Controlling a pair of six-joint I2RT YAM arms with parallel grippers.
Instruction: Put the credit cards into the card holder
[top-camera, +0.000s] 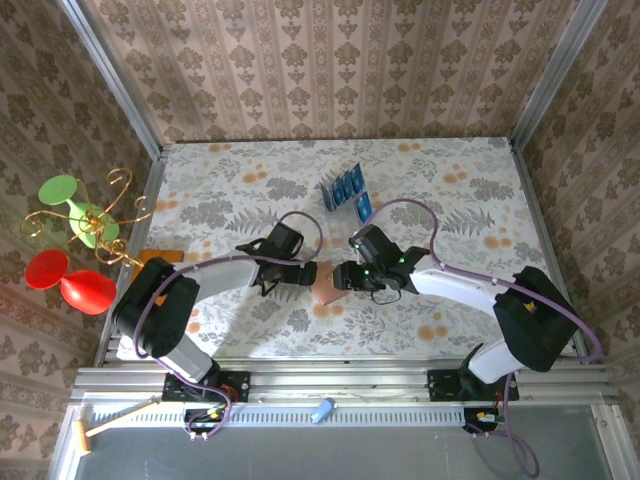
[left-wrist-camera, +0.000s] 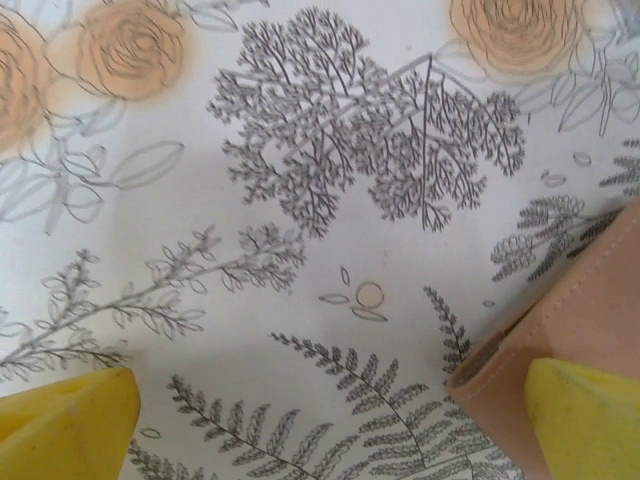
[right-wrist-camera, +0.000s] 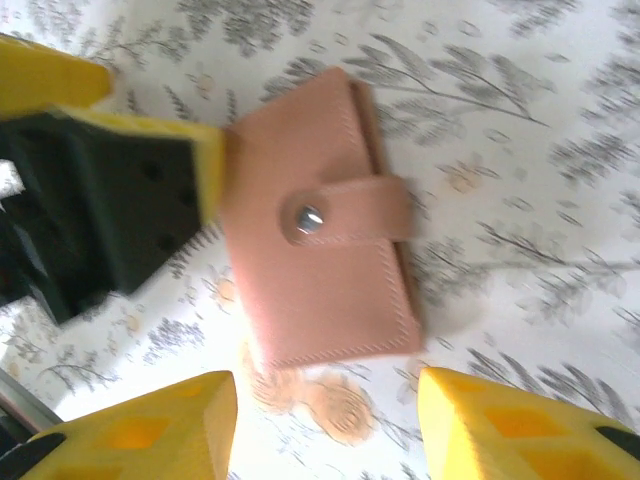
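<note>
The snap (right-wrist-camera: 305, 218) on the card holder (right-wrist-camera: 320, 290) is shown from the right wrist; the inward-reaching left claw (left-wrist-camera: 325, 420) is spread wide and the right claw (right-wrist-camera: 325, 420) is half open.

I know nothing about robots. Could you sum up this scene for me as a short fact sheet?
table: covered with a flowered cloth
wallet: tan, lying flat in the middle, closed, strap snapped shut
blue cards: standing in a clear rack, farther back on the table
left gripper: open, one finger at the wallet's edge
right gripper: open, just over the wallet, holding nothing
stage: wallet not yet opened
</note>
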